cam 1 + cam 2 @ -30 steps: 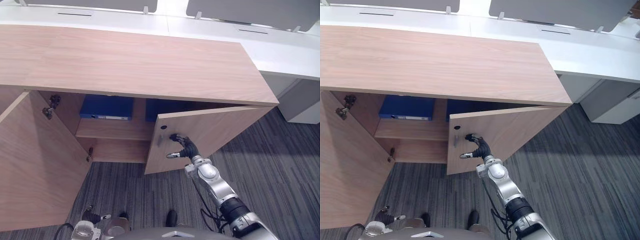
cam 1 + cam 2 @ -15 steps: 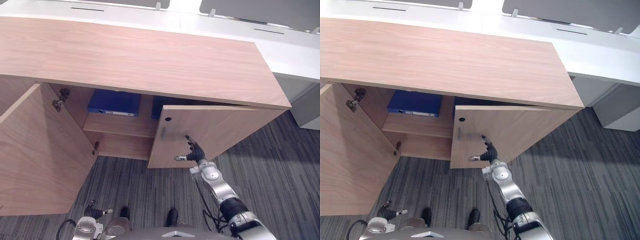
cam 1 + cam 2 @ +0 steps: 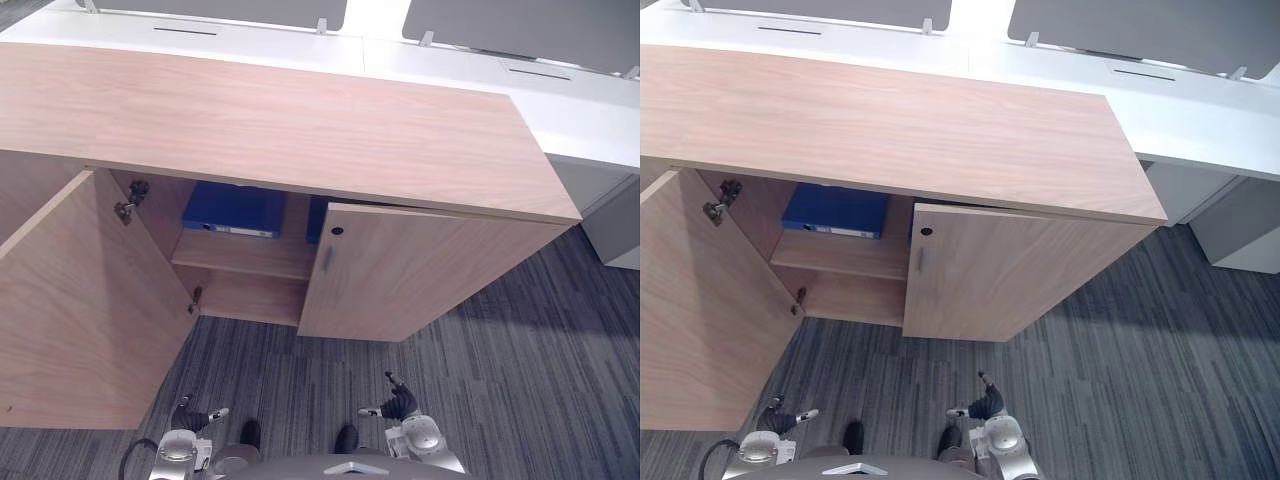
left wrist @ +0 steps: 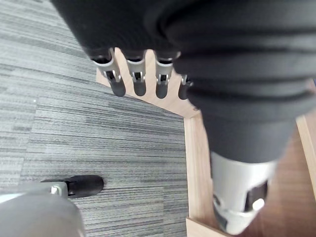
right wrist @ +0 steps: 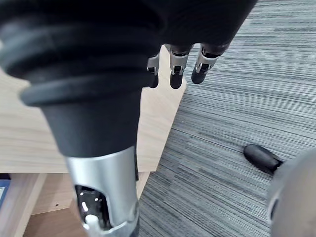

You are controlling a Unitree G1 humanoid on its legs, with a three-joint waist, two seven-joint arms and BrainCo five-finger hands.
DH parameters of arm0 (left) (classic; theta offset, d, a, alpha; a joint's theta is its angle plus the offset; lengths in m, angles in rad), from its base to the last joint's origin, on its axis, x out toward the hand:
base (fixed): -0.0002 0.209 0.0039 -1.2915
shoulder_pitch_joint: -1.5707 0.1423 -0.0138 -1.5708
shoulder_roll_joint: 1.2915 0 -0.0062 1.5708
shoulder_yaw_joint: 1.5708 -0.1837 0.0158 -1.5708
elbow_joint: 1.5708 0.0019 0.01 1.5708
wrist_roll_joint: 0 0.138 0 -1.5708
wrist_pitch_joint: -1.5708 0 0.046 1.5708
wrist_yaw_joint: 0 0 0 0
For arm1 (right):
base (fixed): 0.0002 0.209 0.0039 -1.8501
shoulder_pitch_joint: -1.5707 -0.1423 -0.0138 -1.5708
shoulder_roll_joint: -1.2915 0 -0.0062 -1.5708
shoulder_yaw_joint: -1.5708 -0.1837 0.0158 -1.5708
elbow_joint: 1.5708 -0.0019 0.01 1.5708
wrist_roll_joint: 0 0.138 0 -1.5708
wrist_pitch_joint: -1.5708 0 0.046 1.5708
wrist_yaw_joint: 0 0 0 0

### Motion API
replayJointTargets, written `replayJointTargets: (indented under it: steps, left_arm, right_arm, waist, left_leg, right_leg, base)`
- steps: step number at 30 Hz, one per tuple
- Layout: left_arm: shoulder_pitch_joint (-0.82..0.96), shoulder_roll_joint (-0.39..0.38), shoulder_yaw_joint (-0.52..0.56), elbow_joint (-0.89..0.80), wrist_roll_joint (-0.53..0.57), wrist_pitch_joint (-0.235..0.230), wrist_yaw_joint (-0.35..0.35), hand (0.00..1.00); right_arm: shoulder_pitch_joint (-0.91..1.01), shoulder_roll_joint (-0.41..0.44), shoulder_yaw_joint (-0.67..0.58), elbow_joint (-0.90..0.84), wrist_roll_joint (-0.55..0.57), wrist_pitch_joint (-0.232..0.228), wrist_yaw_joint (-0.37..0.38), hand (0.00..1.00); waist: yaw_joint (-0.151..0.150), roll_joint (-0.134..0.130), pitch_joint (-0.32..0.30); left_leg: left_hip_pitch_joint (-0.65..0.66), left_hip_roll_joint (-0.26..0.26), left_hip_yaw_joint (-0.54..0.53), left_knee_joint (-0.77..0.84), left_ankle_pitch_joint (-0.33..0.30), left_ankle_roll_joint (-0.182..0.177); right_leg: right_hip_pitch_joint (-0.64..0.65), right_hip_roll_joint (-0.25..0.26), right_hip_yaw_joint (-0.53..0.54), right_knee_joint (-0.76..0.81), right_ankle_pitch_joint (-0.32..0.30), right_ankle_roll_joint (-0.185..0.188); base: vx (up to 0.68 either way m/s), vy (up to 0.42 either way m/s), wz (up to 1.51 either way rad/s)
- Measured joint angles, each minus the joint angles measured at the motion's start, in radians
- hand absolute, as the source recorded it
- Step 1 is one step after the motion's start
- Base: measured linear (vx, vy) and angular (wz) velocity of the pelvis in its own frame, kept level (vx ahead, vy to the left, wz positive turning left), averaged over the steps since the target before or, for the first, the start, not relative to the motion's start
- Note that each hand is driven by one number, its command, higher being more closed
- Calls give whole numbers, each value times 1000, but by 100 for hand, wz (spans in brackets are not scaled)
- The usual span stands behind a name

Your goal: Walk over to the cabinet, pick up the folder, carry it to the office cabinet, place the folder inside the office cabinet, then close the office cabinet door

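Observation:
A blue folder [image 3: 233, 210] lies flat on the upper shelf inside the wooden office cabinet [image 3: 280, 120]. A second blue item [image 3: 316, 215] peeks out behind the right door [image 3: 420, 275], which stands almost flush with the cabinet front. The left door [image 3: 90, 300] is swung wide open. My right hand [image 3: 400, 405] hangs low over the carpet, well clear of the right door, fingers [image 5: 177, 74] relaxed and holding nothing. My left hand [image 3: 190, 418] also hangs low by the open left door, its fingers [image 4: 136, 81] straight and empty.
White desks [image 3: 590, 105] with grey screens run behind the cabinet. A white unit [image 3: 1240, 225] stands to the right. Grey striped carpet [image 3: 520, 380] stretches in front. The open left door juts out toward me on the left.
My right hand has left the right door's face and dropped down to my side. The right door has swung from ajar to almost shut.

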Motion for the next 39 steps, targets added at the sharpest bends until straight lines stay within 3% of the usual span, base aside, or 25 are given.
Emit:
replayJointTargets:
  steps: [5, 16, 26, 29, 39]
  left_arm:
    - [27, -12, 97, -34, -129, -11, 19, 0]
    - [79, 46, 455, -208, -321, -69, 74, 0]
    - [22, 215, 512, -379, -368, -119, 110, 0]
    - [7, 246, 510, -436, -371, -143, 108, 0]
    - [-28, 340, 501, -513, -297, -153, 82, 0]
  right_arm:
    - [-6, 2, -16, 34, 21, 5, -28, 0]
    - [-80, 0, 9, 35, 21, 15, -36, 0]
    - [-119, -3, 47, 35, 21, 13, -36, 0]
    - [-117, -4, 48, 35, 22, 13, -36, 0]
    - [-97, -5, 42, 35, 22, 11, -34, 0]
  waist:
    - [-4, 4, 1]
    - [70, 36, -4]
    - [136, 43, 4]
    - [138, 42, 5]
    - [138, 31, 10]
  left_leg:
    - [11, -11, -55, -32, 27, -4]
    - [-31, -24, -202, -39, 53, -16]
    - [-43, -33, -279, -39, 70, -14]
    - [-42, -31, -280, -40, 69, -15]
    - [-43, -21, -249, -40, 52, -20]
  right_leg:
    - [30, -10, -52, -2, -16, 11]
    - [85, -9, -200, -1, -49, 11]
    - [107, -7, -273, 5, -67, 3]
    - [107, -6, -272, 9, -71, 2]
    - [94, -1, -234, 16, -80, 2]
  base:
    - [-68, -1, 33]
    - [-28, -14, 43]
    - [21, -10, 27]
    - [-10, -4, 0]
    - [-6, -3, -9]
